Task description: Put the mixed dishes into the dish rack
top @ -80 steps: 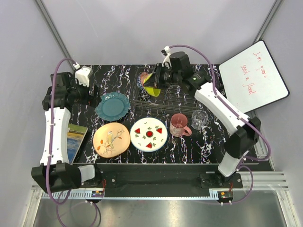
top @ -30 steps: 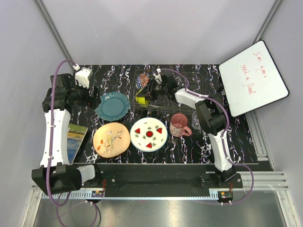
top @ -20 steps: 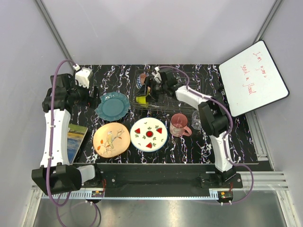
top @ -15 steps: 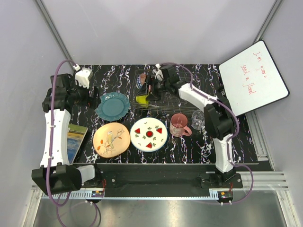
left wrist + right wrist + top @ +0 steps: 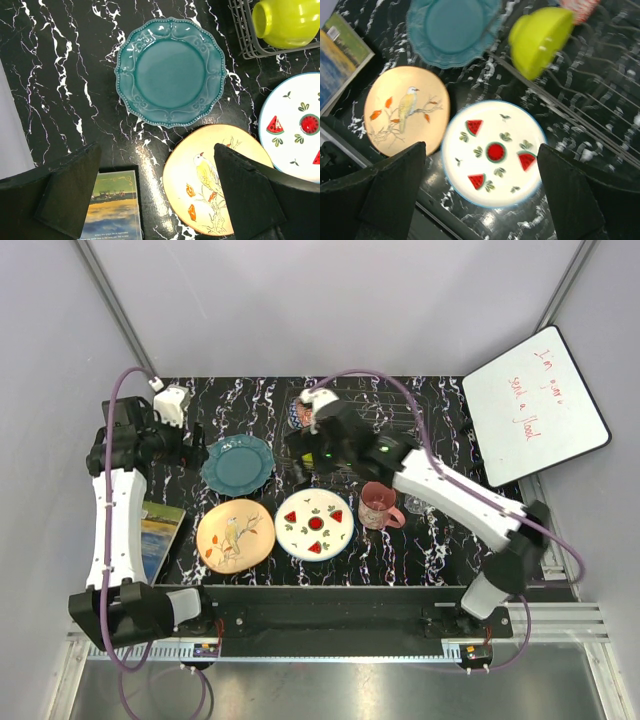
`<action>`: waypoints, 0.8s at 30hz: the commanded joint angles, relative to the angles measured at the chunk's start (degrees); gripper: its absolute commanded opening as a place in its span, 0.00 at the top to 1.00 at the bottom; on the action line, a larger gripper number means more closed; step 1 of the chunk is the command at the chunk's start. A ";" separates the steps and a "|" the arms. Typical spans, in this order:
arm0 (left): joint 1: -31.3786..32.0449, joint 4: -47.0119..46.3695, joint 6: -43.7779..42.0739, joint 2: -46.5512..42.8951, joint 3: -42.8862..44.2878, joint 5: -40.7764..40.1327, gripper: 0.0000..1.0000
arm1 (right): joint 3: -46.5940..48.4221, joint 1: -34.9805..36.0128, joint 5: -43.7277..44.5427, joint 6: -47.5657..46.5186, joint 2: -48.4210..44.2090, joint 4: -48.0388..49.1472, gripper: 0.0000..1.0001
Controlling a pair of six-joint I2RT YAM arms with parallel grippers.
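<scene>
The left gripper (image 5: 156, 147) hung over the table with its fingers (image 5: 65, 200) spread wide, holding nothing and touching nothing. In its wrist view the teal plate (image 5: 170, 70) lay flat just ahead of the fingertips, in line with the gap. The peach floral plate (image 5: 215, 180) lay under the gap, towards the finger on the right of the view. The book (image 5: 112, 205) lay beside the other finger.

The right gripper (image 5: 481, 146) was also wide open and empty, its fingers (image 5: 395, 190) clear of every dish. The white plate with red slices (image 5: 494, 152) lay under the gap between them, and the peach plate sat next to the finger on the left of that blurred view. Ahead of the fingertips and apart from them, the lime-yellow bowl (image 5: 540, 37) rested inside the dish rack (image 5: 600, 100), in its near corner, seemingly tipped on its side. The red patterned bowl (image 5: 303, 412) sat in the rack beyond it.
</scene>
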State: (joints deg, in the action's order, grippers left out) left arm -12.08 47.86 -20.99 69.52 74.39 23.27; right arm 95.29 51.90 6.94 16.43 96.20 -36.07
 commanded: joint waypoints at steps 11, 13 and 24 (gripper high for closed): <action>5.20 -2.41 -8.80 -1.49 -14.62 0.55 0.01 | -29.52 -4.70 -14.38 5.46 -20.35 -1.46 0.00; 7.23 -3.99 -8.80 -2.02 -16.03 -0.23 0.01 | -31.99 -4.62 -15.37 6.77 -22.63 1.25 0.00; 17.61 -6.80 -7.13 4.57 -13.39 -3.57 0.01 | -34.99 -4.70 -18.72 4.93 -14.91 6.01 0.02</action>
State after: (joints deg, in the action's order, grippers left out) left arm 2.52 44.86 -28.03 72.49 58.92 21.74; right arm 61.06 46.87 -9.17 21.85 78.41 -33.95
